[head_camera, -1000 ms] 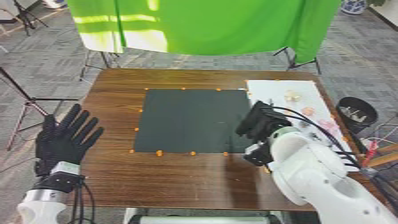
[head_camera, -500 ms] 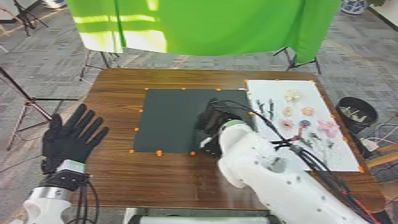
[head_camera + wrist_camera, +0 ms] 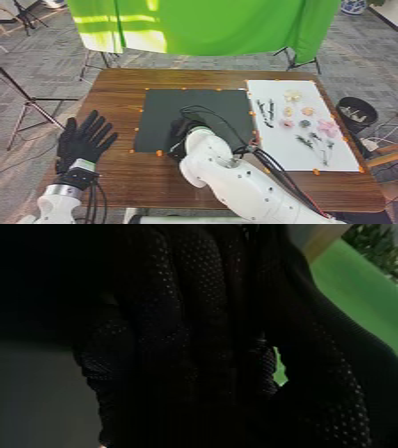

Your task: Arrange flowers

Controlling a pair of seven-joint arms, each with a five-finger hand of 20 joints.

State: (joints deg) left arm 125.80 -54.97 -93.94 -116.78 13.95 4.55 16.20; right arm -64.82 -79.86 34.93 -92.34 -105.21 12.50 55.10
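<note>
My right hand [image 3: 181,131] is over the near part of the dark mat [image 3: 169,102] on the desk [image 3: 115,100]; whether it pinches anything, I cannot tell. My left hand [image 3: 82,142] is spread, palm-side clear of the mat, at the desk's left side. Obstructions: my right arm [image 3: 218,167] crosses the mat's near edge, and its cables [image 3: 269,164] loop over the mat and run near the white sheet [image 3: 266,89]. A bin [image 3: 357,110] stands just beyond the desk's right edge; a green cloth [image 3: 213,25] hangs past the far edge. The flowers [image 3: 327,128] lie on the sheet, at its middle and far part. Beside them, to the left, dark twigs [image 3: 270,112] lie lengthwise, far to near. Nearer me, green sprigs [image 3: 315,145] point their leafy ends away from me, stems converging toward the near end; the leftmost sprig's axis slants left at its far end.
</note>
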